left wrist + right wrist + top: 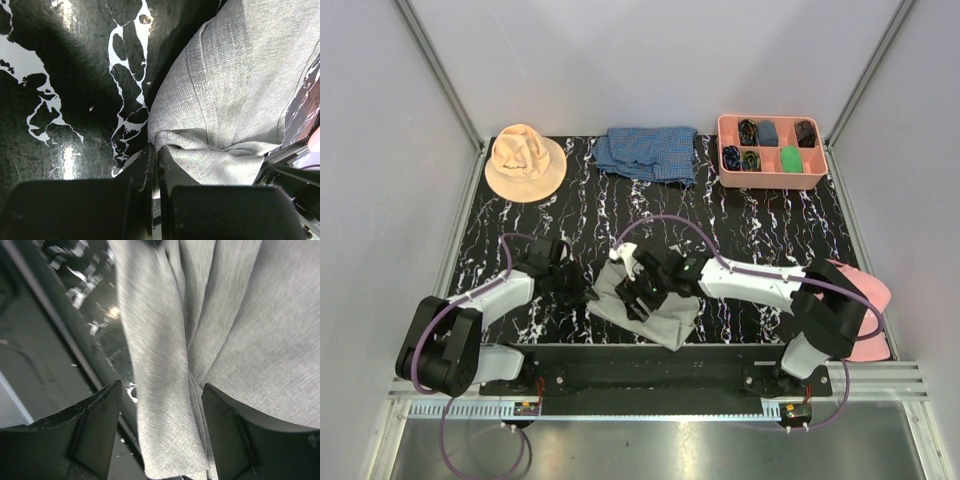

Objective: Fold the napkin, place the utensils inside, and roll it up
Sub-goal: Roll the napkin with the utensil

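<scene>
The napkin (660, 312) lies crumpled, light grey, near the table's front edge between the two arms. My left gripper (580, 290) is at its left edge. In the left wrist view the left gripper (156, 152) is shut, with a fold of the napkin (235, 90) pinched between the fingertips. My right gripper (642, 285) hovers over the middle of the cloth. In the right wrist view the right gripper (161, 385) stands open, and a long fold of the napkin (160, 405) runs between its fingers (100, 415) without being clamped. The utensils are out of view.
An orange hat (525, 160) sits at the back left, a blue checked cloth (650, 152) at the back middle and a pink tray (772, 183) with small dark items at the back right. A pink object (868, 300) lies by the right arm. A metal rail (660, 350) borders the table's front.
</scene>
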